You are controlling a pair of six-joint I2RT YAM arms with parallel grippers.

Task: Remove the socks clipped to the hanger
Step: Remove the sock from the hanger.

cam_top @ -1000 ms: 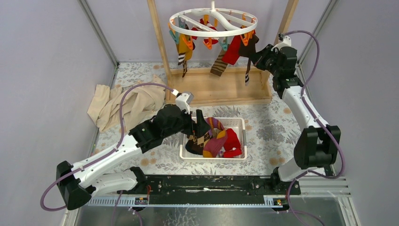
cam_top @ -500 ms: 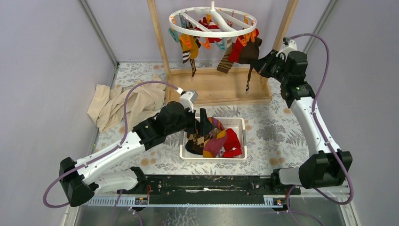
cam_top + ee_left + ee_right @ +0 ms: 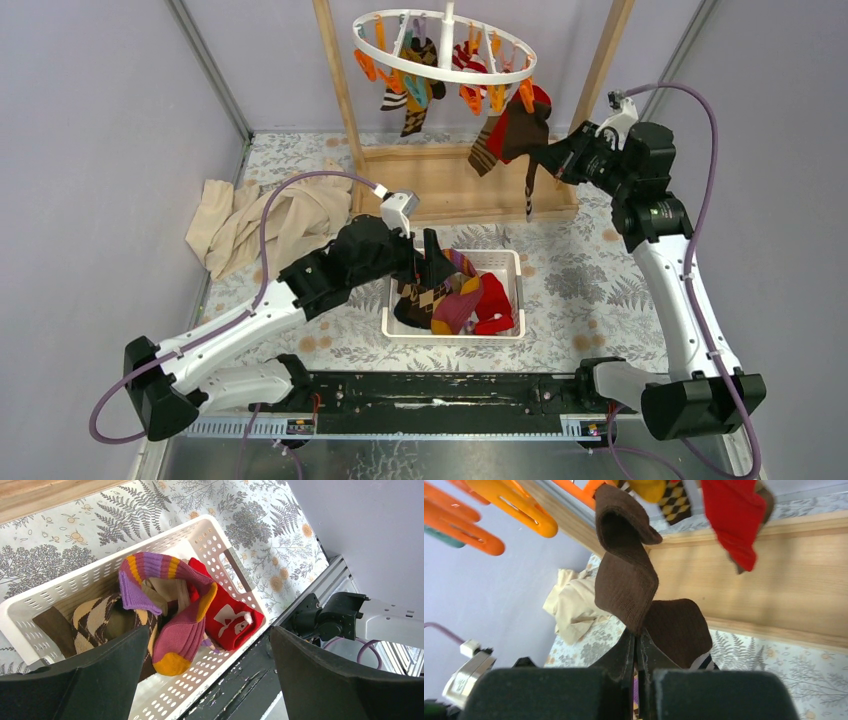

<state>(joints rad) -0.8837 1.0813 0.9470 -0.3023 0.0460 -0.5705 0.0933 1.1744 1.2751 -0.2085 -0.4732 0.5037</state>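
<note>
The white ring hanger (image 3: 447, 18) hangs tilted at the top of the top view, with several socks (image 3: 410, 95) on its orange and teal clips. My right gripper (image 3: 550, 158) is shut on a dark brown sock (image 3: 535, 112) at the ring's right side. In the right wrist view this brown sock (image 3: 626, 575) runs from my shut gripper (image 3: 639, 642) up to an orange clip (image 3: 584, 492), beside a red sock (image 3: 734, 520). My left gripper (image 3: 210, 680) is open and empty above the white basket (image 3: 235, 570), which holds a purple striped sock (image 3: 165, 570), a red sock (image 3: 230, 620) and a brown argyle sock (image 3: 95, 625).
The wooden rack's base board (image 3: 470, 185) and two posts (image 3: 335, 80) stand at the back. A beige cloth (image 3: 250, 220) lies crumpled at the left. The basket (image 3: 452, 335) sits between the arms. Grey walls close in both sides.
My right arm has pulled towards me and up with the brown sock, and the hanger has swung and tilted towards it. The left arm has barely moved.
</note>
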